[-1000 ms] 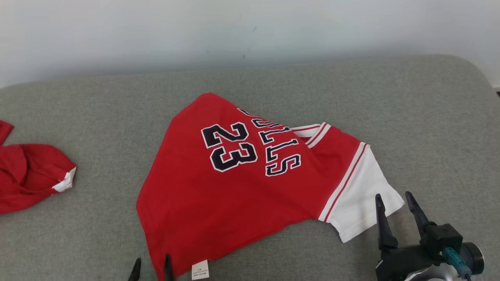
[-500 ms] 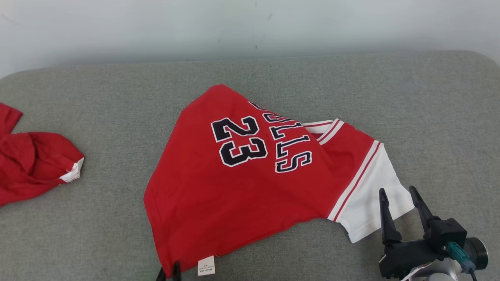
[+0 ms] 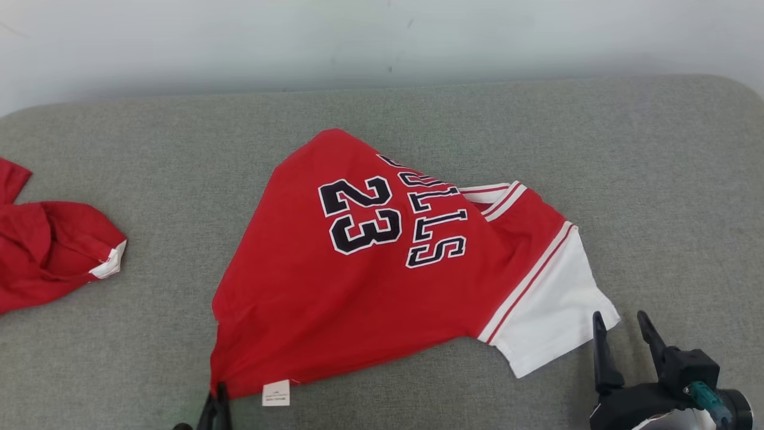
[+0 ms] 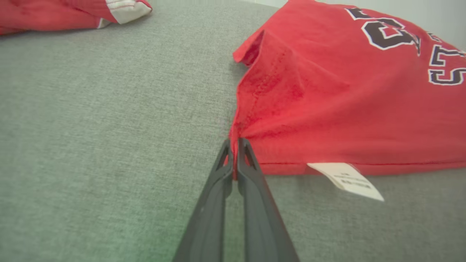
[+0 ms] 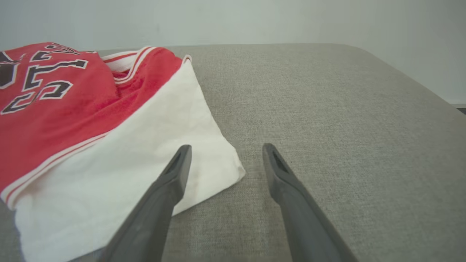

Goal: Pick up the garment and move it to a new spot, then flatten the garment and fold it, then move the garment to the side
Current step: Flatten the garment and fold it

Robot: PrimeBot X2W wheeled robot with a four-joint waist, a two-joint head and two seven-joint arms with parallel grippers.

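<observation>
left gripper (image 4: 234, 142) tight on garment (image 4: 346, 105) corner

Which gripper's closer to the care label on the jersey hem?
Left. The left gripper is shut on the jersey corner beside the care label; the right gripper is open by the white sleeve at the opposite end.

Bright, even, diffuse light; faint shadow under the garment (image 3: 358, 298); wrist views slightly soft.
</observation>
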